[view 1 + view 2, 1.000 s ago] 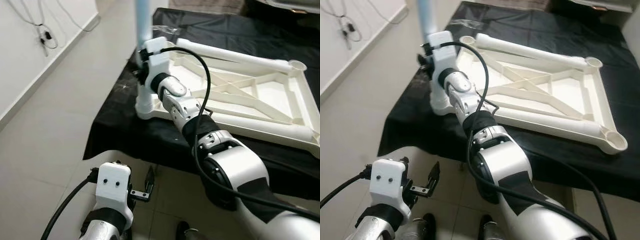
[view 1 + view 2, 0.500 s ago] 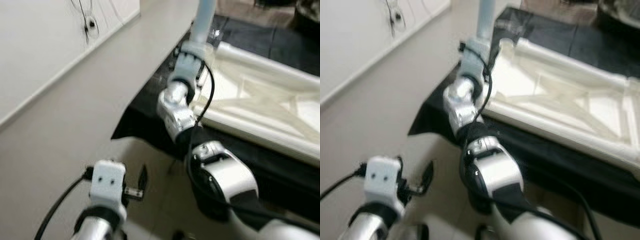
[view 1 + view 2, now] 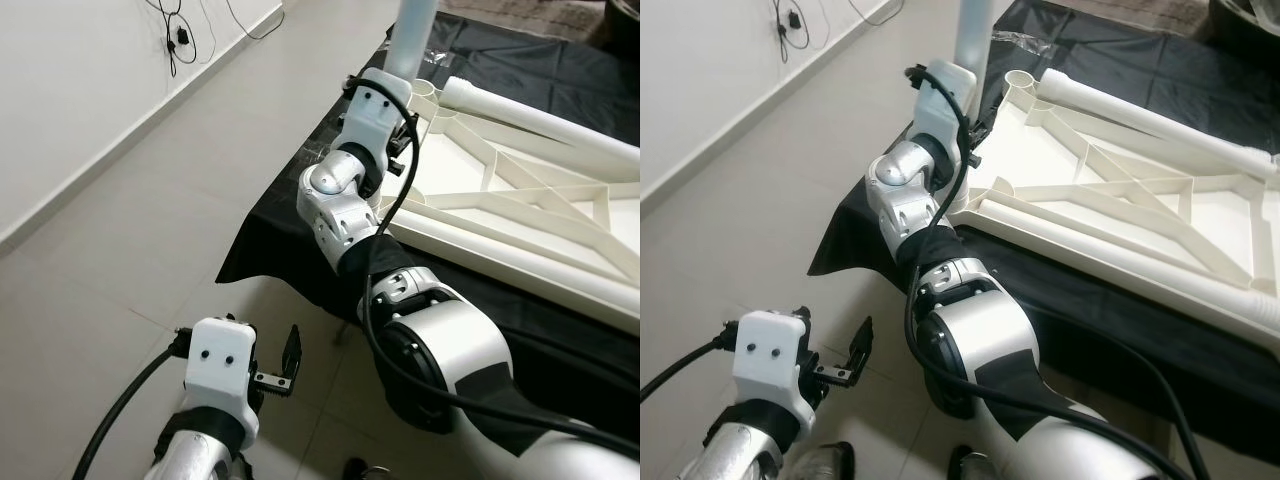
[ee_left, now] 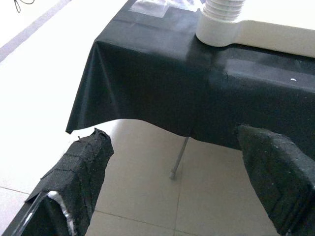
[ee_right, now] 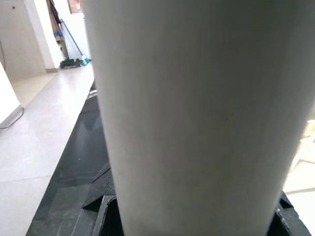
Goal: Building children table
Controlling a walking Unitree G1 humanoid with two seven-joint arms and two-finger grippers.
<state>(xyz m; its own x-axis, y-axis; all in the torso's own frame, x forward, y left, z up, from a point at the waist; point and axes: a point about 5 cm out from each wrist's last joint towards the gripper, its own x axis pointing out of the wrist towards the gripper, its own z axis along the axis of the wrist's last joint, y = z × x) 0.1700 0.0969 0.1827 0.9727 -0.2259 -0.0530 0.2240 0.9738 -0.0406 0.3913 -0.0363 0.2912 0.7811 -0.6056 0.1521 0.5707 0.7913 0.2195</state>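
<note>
Table leg top beyond upper edge

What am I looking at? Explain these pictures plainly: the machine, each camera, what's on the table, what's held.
This is a humanoid robot with two silver arms, each ending in a gripper with two black fingers. The two wide pictures come from cameras on its head, looking down. The other two come from cameras on its wrists, looking along the fingers. A black cloth covers a table, and on it lies a white tabletop, underside up. The right gripper is closed on a pale leg that stands upright at the tabletop's corner. The left gripper hangs open and idle over the floor.
</note>
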